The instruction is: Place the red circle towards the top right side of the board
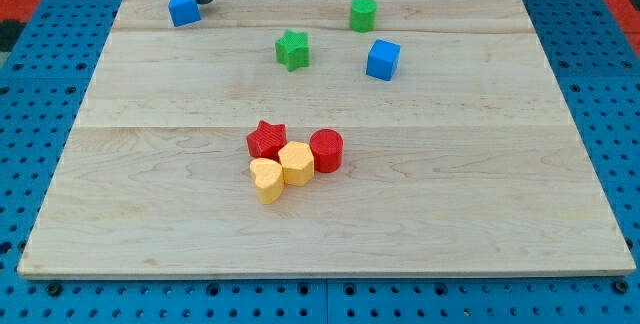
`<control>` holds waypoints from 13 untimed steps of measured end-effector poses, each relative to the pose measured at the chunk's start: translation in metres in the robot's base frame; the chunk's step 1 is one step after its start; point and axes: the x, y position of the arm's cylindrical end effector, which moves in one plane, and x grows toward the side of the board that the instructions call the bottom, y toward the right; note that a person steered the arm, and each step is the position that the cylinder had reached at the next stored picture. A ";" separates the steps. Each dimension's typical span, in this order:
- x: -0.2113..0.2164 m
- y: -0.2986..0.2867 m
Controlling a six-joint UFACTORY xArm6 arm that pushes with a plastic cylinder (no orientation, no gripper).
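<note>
Red circle [327,150] sits just below the board's [560,194] centre, touching the yellow hexagon [297,162] at its eight o'clock, with the red star [266,139] and yellow heart [267,180] further toward the view's left in the same cluster. My tip [203,1] is well apart from it, up at the board's top left, just beside the blue block [183,9] at its two o'clock. From my tip the circle lies at roughly five o'clock. The rod has no pincer to open or close, and it holds nothing. I judge I must come round to the circle's seven o'clock side, then push toward one o'clock, passing the blue cube [382,59] and green cylinder [363,13].
</note>
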 end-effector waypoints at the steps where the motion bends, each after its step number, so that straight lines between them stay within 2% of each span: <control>1: 0.011 0.040; 3: 0.031 0.196; 4: 0.076 0.199; 5: 0.089 0.260; 6: 0.068 0.303; 7: 0.033 0.296; 8: 0.013 0.232; 9: 0.038 0.209; 10: 0.084 0.251; 11: 0.089 0.214; 12: 0.048 0.170; 13: 0.037 0.156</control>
